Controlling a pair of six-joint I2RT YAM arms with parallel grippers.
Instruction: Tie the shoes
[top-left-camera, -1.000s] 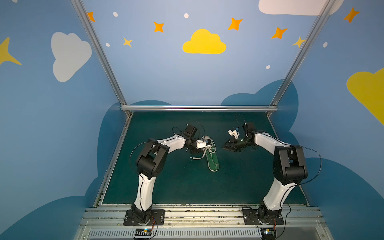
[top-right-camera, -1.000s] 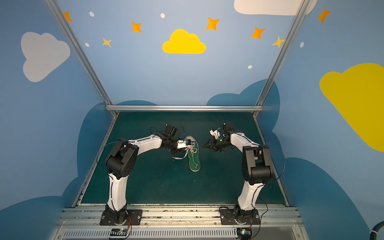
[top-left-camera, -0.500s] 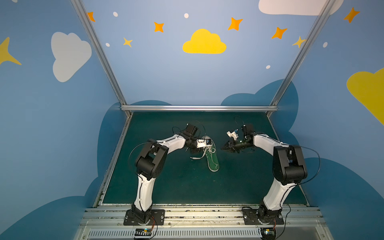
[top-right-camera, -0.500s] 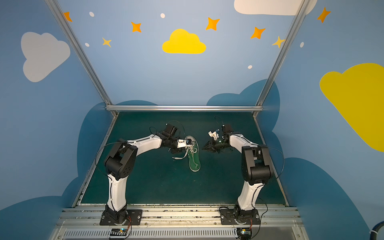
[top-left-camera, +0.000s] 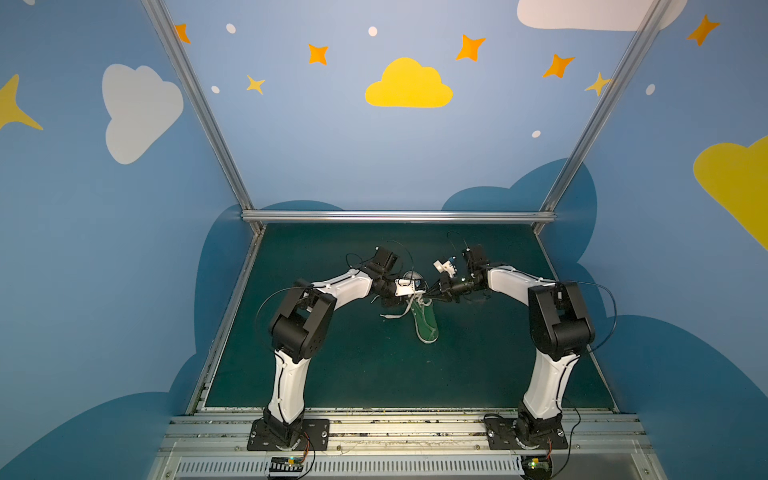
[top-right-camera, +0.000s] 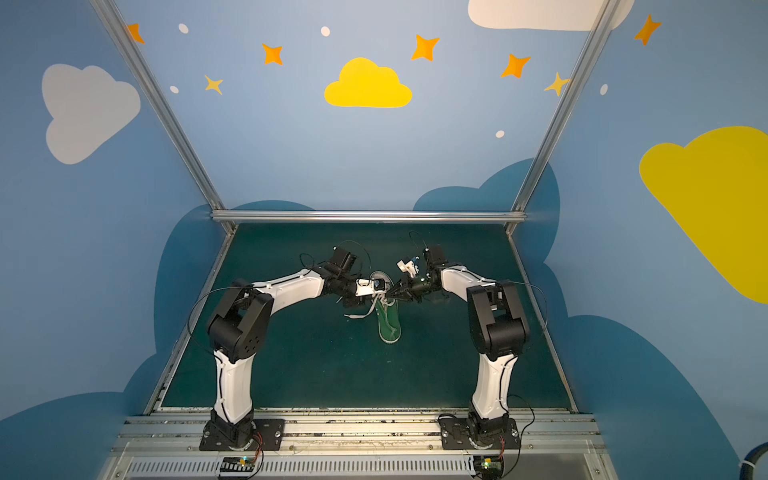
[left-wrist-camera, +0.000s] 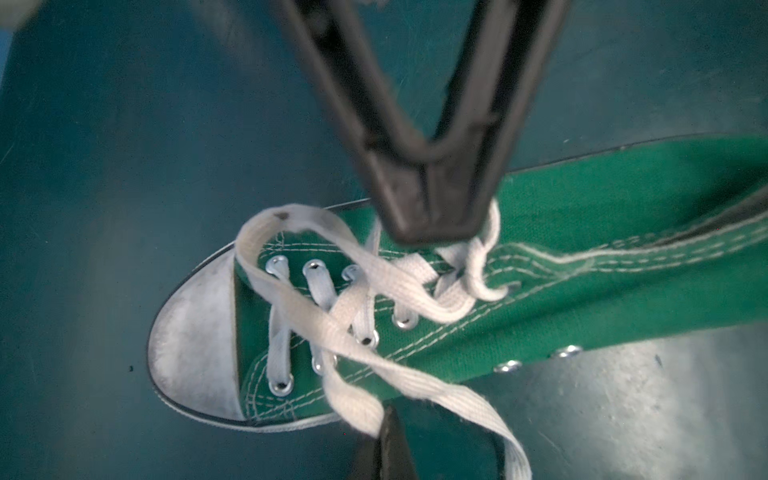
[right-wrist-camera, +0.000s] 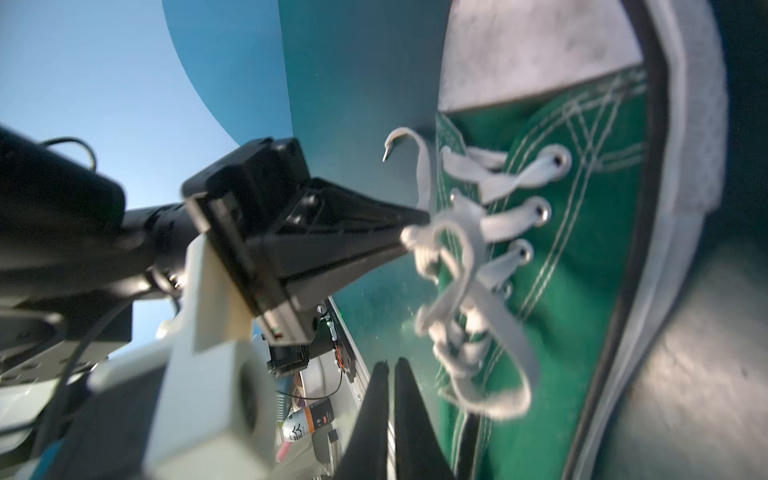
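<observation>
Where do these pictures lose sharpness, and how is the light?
Left wrist view: laces sharp, right tool near the lens soft. Right wrist view: sneaker, its laces and left tool all smeared. Both top views: crisp, evenly lit, sneaker small.

Left gripper (right-wrist-camera: 415, 228) closed, right gripper (right-wrist-camera: 391, 366) closed, facing

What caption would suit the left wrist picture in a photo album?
Right claw empty, left claw pinches the white laces of a green sneaker.
</observation>
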